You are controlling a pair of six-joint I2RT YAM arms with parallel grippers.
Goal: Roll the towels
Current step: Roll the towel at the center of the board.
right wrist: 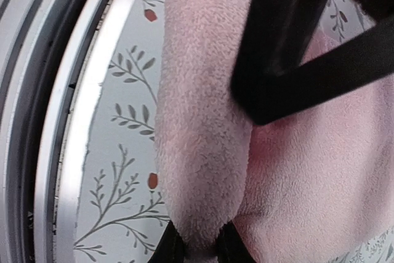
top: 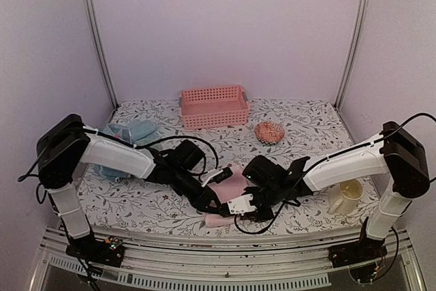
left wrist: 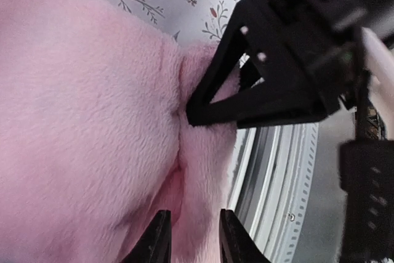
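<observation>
Blue towels [top: 131, 131] lie bunched at the left rear of the table [top: 306, 124]. At the near middle, the left gripper [left wrist: 194, 235] straddles a fold of the pink towel [top: 230, 183], fingers slightly apart; I cannot tell whether they grip it. The right gripper [right wrist: 198, 247] pinches the towel's rolled near edge.

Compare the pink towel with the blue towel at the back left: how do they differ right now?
The pink towel lies near the front edge between both arms; the blue towel sits further back on the left. The pink towel has a rolled ridge along one side; the blue towel is a loose crumpled heap. The left fingers and right fingers straddle the pink towel's ridge; no fingers are at the blue towel. Both are small soft cloths.
</observation>
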